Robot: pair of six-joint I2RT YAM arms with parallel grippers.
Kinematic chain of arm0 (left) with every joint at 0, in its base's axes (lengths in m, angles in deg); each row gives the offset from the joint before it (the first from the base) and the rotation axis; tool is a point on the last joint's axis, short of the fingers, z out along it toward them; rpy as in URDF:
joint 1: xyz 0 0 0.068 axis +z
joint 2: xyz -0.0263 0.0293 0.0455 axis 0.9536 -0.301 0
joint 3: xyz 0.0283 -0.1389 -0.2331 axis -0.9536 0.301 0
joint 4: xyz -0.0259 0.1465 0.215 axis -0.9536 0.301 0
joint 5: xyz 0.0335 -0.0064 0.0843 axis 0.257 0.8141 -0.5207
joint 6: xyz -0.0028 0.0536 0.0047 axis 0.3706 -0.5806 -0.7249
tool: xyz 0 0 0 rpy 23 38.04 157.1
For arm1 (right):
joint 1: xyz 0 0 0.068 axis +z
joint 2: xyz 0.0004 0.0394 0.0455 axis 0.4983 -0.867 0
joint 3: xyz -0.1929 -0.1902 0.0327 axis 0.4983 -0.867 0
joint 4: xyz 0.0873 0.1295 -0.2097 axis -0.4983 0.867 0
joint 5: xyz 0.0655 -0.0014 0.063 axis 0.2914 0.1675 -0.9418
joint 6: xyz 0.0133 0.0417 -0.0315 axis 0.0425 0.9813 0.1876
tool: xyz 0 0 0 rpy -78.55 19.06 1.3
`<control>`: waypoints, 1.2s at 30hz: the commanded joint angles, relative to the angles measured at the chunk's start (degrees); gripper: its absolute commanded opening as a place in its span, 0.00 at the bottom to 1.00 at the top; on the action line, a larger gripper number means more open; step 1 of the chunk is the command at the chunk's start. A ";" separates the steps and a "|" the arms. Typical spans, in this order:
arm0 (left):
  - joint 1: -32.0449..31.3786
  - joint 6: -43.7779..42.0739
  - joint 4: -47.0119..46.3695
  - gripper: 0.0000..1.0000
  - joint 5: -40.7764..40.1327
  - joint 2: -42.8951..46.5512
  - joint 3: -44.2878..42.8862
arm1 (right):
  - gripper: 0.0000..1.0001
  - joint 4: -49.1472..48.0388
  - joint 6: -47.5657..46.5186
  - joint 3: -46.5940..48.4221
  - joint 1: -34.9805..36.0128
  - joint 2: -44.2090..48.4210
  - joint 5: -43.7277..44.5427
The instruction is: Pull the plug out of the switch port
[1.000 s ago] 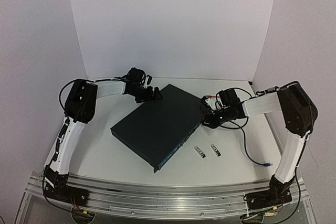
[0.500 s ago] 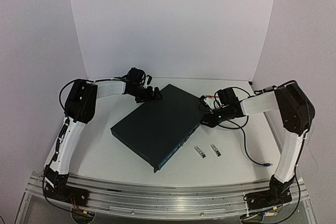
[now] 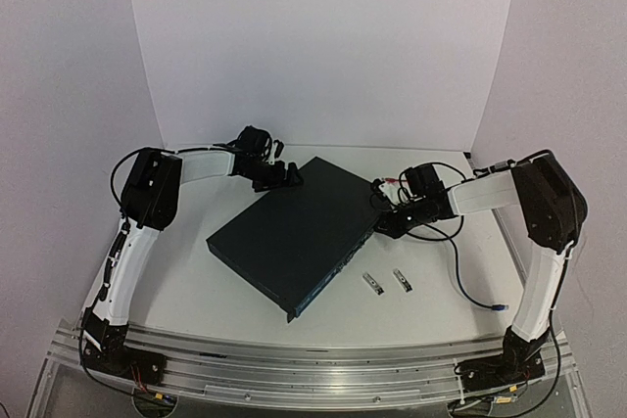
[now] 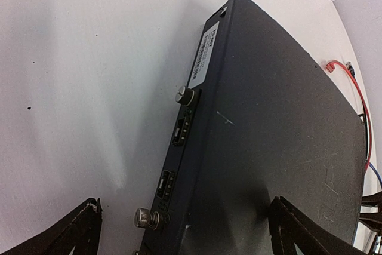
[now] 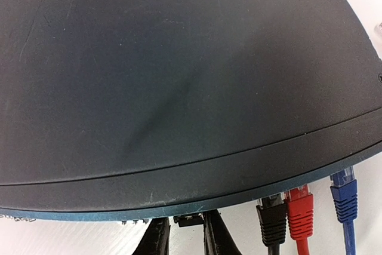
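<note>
The switch [image 3: 294, 232] is a flat dark box lying diagonally mid-table. My left gripper [image 3: 279, 176] sits at its far corner. In the left wrist view the gripper [image 4: 185, 234] is wide open, its fingers [image 4: 83, 231] standing on either side of the switch's rear edge [image 4: 179, 129] with thumbscrews. My right gripper [image 3: 385, 219] is at the switch's right corner. In the right wrist view its narrow fingers [image 5: 158, 237] close around a small dark plug [image 5: 190, 220] sticking out of the blue-tinged port edge [image 5: 179, 209]. Black [image 5: 273, 222], red [image 5: 300, 213] and blue [image 5: 344, 198] plugs sit in the ports to its right.
Two small metal modules [image 3: 372, 284] [image 3: 401, 280] lie on the table in front of the switch. A loose blue-tipped cable end [image 3: 500, 308] trails at the right. White walls enclose the back and both sides.
My right gripper has edged slightly left, toward the switch's port edge. The left arm and the switch have not moved.
</note>
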 commanded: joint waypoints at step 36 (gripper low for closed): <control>0.53 2.71 7.24 0.96 -0.61 -4.45 0.44 | 0.00 -15.66 6.55 -8.11 2.11 0.61 5.25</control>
